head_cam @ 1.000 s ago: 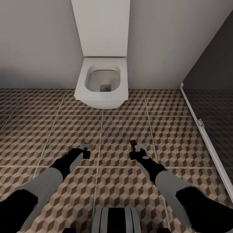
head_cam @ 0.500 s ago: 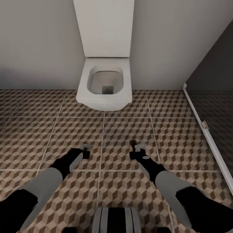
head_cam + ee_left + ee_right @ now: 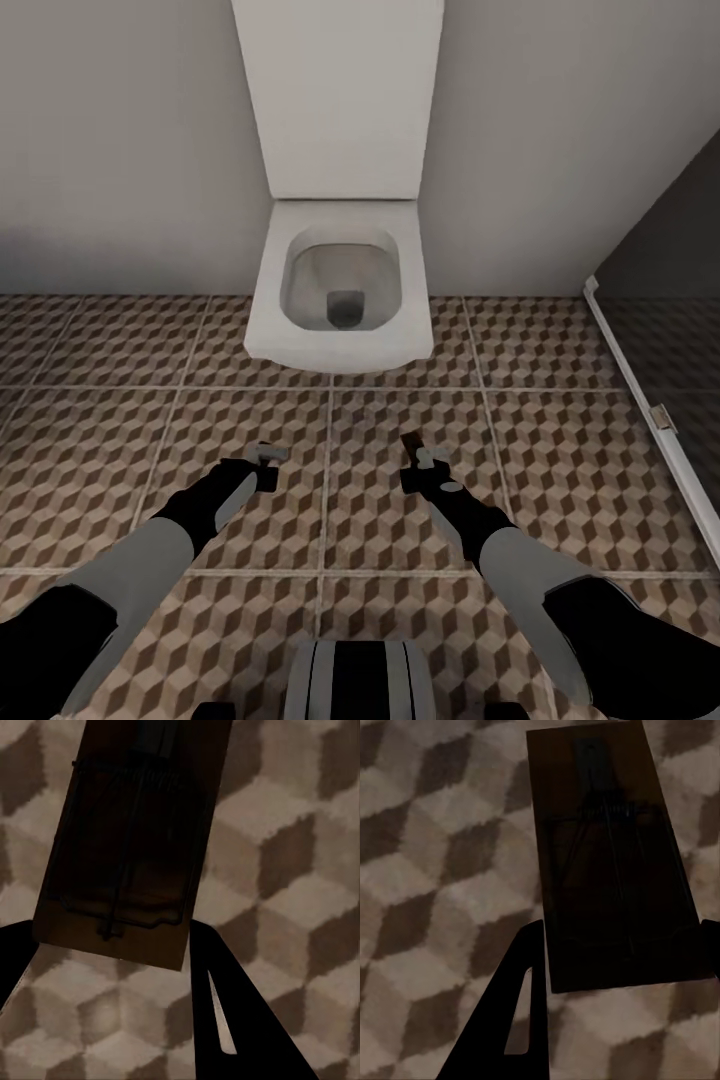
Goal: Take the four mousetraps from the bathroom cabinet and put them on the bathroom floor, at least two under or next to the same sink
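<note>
Mousetraps — stiff, light boards: left gripper (image 3: pixel 112 945) and right gripper (image 3: pixel 622 952) each clamped on one's end; you keep jaws off wire.

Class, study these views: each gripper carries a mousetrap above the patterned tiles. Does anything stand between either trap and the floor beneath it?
Nothing visible does. Both wrist views show the left mousetrap and the right mousetrap with bare bathroom floor behind them. The toilet stands ahead, beyond both grippers.

We count two mousetraps, one (image 3: pixel 124 844) at the left pincer (image 3: pixel 268 458), another (image 3: pixel 611 855) at the right pincer (image 3: pixel 418 452), and one toilet (image 3: pixel 340 290).
</note>
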Tool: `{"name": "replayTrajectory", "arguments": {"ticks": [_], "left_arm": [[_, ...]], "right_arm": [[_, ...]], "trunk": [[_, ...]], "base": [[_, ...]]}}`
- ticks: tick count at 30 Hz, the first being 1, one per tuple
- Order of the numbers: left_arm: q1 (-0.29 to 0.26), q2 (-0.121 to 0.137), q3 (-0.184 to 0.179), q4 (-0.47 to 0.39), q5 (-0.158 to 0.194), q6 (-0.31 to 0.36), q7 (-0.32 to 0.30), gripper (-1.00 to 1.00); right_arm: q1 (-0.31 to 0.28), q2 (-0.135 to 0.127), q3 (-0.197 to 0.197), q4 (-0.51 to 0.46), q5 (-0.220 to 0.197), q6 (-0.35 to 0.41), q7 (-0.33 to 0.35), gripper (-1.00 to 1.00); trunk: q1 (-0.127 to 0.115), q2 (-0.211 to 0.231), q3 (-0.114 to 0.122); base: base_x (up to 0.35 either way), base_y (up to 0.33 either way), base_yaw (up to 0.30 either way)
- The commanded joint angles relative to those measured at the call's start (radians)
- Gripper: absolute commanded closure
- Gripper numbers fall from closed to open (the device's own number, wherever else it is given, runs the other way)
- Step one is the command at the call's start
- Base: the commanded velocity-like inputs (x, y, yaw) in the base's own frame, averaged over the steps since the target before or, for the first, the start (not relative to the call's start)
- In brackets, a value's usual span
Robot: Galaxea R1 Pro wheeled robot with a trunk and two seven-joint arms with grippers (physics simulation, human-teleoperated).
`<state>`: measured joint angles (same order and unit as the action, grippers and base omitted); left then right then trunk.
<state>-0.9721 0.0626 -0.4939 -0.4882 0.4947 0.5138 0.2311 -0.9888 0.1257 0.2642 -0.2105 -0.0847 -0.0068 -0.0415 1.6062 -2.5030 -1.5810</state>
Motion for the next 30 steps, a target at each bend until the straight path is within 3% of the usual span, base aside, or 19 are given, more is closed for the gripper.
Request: {"name": "replayTrajectory", "arguments": {"ticks": [1,6,9,25,30], "left_arm": [[0.0,0.001,-0.019,-0.003,0.007,0.005,0.009,1.0],[0.0,0.0,-0.083,-0.002,0.007,0.005,0.01,1.0],[0.0,0.0,-0.096,-0.001,0.007,0.005,0.011,1.0],[0.0,0.002,-0.103,0.0,0.007,0.004,0.011,1.0],[0.0,0.002,-0.103,-0.001,0.007,0.004,0.011,1.0]], "right_arm": [[-0.001,-0.001,0.008,0.0,-0.01,-0.001,-0.005,1.0],[-0.001,-0.001,0.008,0.0,-0.01,-0.001,-0.005,1.0],[-0.001,-0.001,0.008,0.0,-0.01,-0.001,-0.005,1.0],[-0.001,-0.001,0.008,0.0,-0.01,-0.001,-0.005,1.0],[-0.001,-0.001,0.008,0.0,-0.01,-0.001,-0.005,1.0]], "trunk": [[0.0,0.0,-0.001],[0.0,0.0,-0.001],[0.0,0.0,-0.001],[0.006,-0.003,-0.055],[0.006,-0.003,-0.055]], "base": [[0.075,0.007,0.0],[0.03,0.003,0.0],[0.005,0.001,0.0],[0.0,0.0,0.0],[0.0,0.0,0.0]]}}
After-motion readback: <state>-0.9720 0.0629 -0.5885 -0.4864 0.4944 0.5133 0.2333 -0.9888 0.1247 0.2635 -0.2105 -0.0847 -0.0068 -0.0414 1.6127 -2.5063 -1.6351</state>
